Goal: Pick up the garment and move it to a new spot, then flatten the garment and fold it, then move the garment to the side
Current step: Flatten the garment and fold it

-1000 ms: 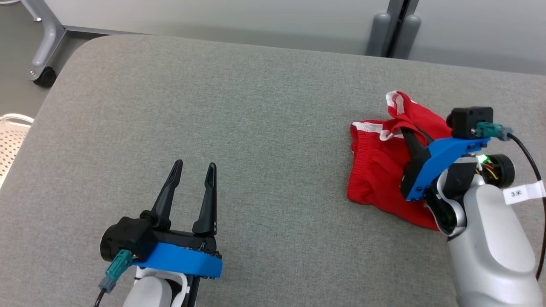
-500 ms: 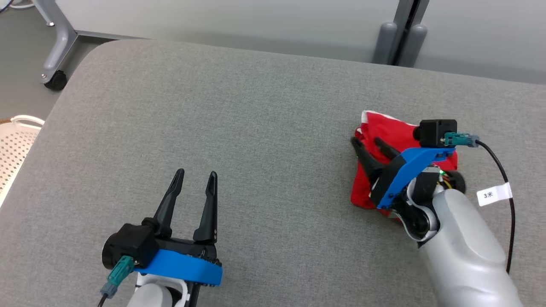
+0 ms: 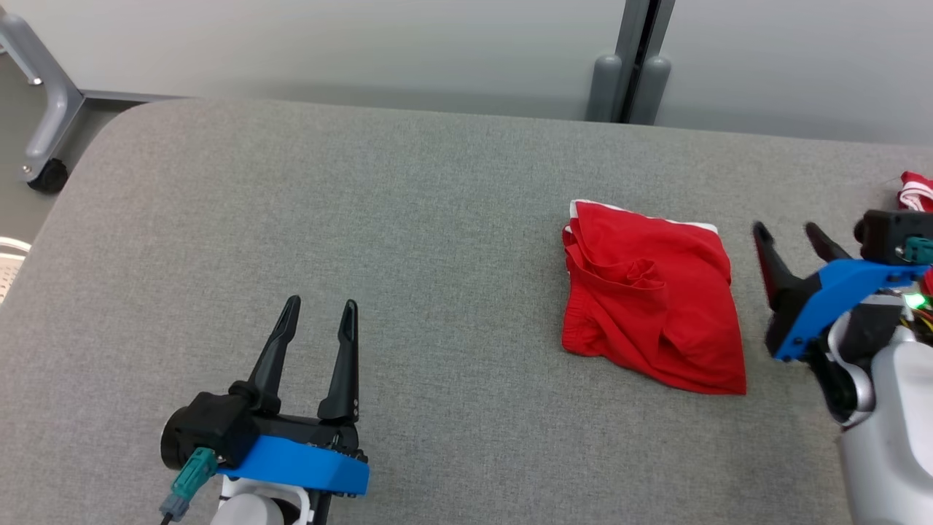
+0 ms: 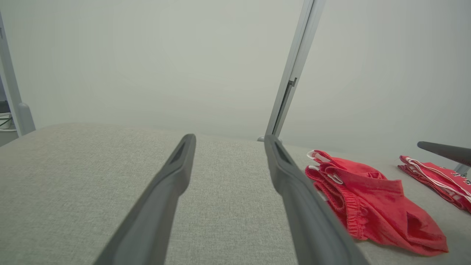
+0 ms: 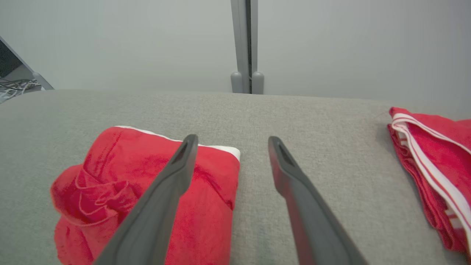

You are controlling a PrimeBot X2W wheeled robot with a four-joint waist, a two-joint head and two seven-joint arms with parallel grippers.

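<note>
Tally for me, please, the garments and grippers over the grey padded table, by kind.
Red fabric garments: 2 (folded red garment with white trim, striped red garment)
Dark two-fingered grippers: 2 (left gripper, right gripper)
Total: 4

A grey cloth-covered table (image 3: 379, 219) carries a folded red garment (image 3: 656, 313), lying flat with slight wrinkles. Apart from that garment, to its right, lies a second red cloth (image 3: 915, 191) with white stripes.

right tool (image 3: 786, 230) opened, off garment (image 3: 656, 321), drawn aside
</note>
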